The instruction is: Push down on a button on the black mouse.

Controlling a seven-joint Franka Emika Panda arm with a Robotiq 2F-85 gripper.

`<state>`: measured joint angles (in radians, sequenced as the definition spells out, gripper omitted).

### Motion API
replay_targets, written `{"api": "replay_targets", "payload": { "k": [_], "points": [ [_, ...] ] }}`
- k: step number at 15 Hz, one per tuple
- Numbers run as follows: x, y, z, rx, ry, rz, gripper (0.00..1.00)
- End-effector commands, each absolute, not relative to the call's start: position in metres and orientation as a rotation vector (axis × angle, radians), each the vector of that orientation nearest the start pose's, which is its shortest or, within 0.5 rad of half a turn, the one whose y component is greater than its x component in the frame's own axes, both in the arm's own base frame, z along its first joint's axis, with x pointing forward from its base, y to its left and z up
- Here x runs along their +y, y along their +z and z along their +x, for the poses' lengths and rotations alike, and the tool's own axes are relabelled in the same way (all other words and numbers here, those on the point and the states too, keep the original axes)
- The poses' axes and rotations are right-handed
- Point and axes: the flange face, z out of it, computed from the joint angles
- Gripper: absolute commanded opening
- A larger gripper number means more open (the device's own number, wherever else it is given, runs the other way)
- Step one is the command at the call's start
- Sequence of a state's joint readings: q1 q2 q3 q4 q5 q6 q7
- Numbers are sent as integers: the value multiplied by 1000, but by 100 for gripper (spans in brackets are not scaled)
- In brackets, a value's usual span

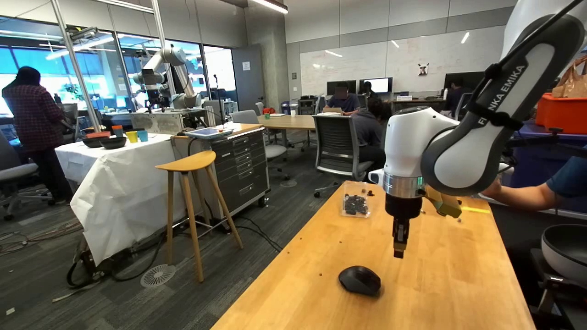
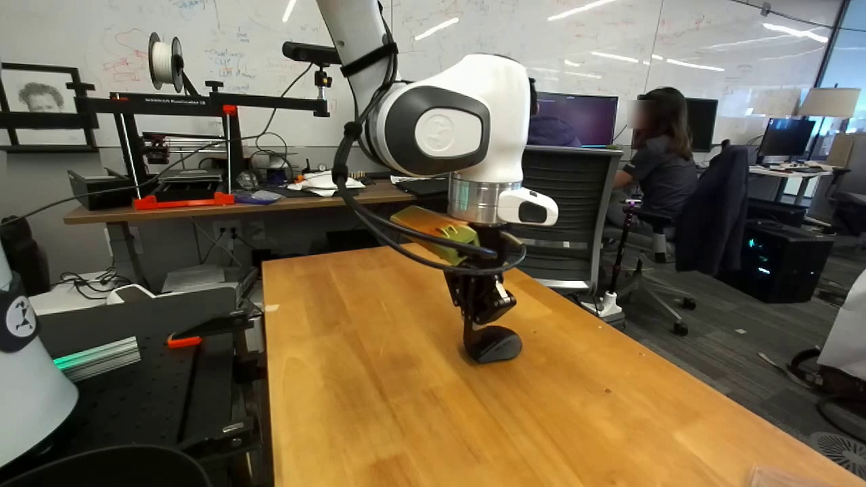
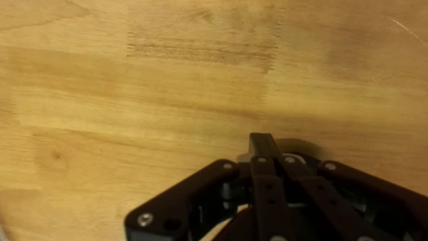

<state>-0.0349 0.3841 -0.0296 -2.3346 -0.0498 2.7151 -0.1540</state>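
The black mouse (image 1: 360,280) lies on the wooden table (image 1: 449,298) in both exterior views; it also shows in an exterior view (image 2: 499,343). My gripper (image 1: 398,253) points down with its fingers shut together and nothing between them. In that exterior view its tips stand apart from the mouse, behind and to the right of it. In an exterior view the fingers (image 2: 468,338) overlap the mouse's left edge; I cannot tell if they touch. In the wrist view the closed fingertips (image 3: 262,137) are over bare wood, and the mouse is mostly hidden behind the gripper, with only a dark edge showing.
A clear plastic box (image 1: 352,187) with several small dark pieces stands farther along the table. A few tiny dark bits lie near the table's edge. A person's arm (image 1: 527,195) is beside the table. A black bowl (image 1: 566,250) stands off the table's side.
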Motion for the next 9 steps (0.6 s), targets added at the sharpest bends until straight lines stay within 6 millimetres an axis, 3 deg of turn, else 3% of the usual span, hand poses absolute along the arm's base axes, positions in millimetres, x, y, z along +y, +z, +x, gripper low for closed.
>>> {"api": "replay_targets", "payload": {
  "k": [1, 9],
  "points": [
    [-24, 163, 524, -274, 14, -3173, 0],
    [-7, 140, 548, -372, 23, -3185, 0]
  ]
}}
